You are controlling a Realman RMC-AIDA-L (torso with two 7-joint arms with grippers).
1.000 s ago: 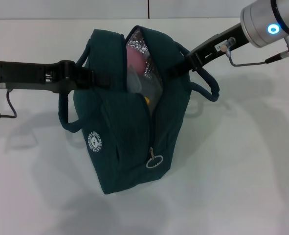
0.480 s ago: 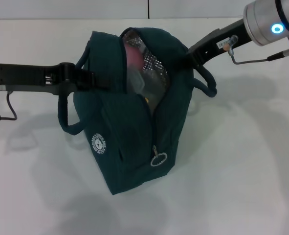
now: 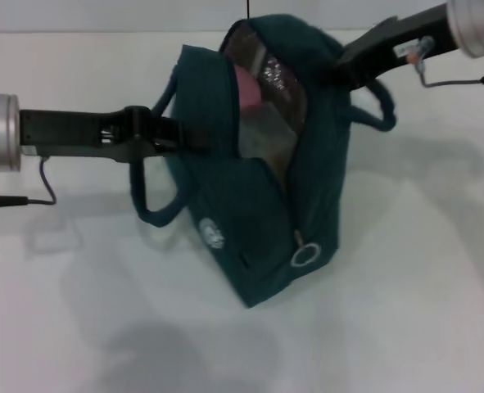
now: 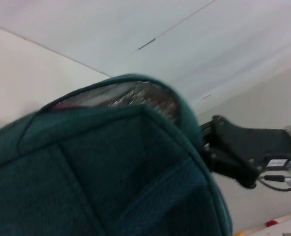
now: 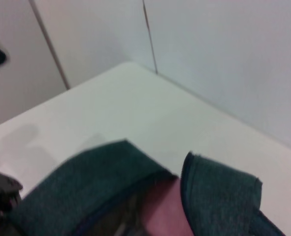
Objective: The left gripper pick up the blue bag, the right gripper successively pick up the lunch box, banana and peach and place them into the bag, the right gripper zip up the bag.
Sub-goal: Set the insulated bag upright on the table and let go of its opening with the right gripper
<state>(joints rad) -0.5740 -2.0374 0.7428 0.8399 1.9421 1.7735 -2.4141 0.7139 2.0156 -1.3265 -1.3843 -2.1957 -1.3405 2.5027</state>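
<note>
The blue bag (image 3: pixel 258 188) hangs tilted above the white table, its zipper open and the silver lining (image 3: pixel 278 78) showing. The pink peach (image 3: pixel 246 86) sits inside near the top, with the clear lunch box (image 3: pixel 262 131) below it. The banana is hidden. The zipper's ring pull (image 3: pixel 305 255) hangs at the near end and the round logo (image 3: pixel 213 233) faces front-left. My left gripper (image 3: pixel 176 135) is shut on the bag's left side by a handle. My right gripper (image 3: pixel 348 65) is against the bag's far right rim, its tip hidden by fabric. The bag (image 4: pixel 111 167) fills the lower left of the left wrist view.
The white table (image 3: pixel 405 270) lies under the bag. A wall with panel seams stands at the back. The right wrist view shows the bag's open top (image 5: pixel 86 177) with the peach (image 5: pixel 162 211). The left wrist view shows my right gripper's black body (image 4: pixel 234 152).
The bag and both arms have shifted to the right and farther back. The bag tilts more, and the yellow of the banana no longer shows.
</note>
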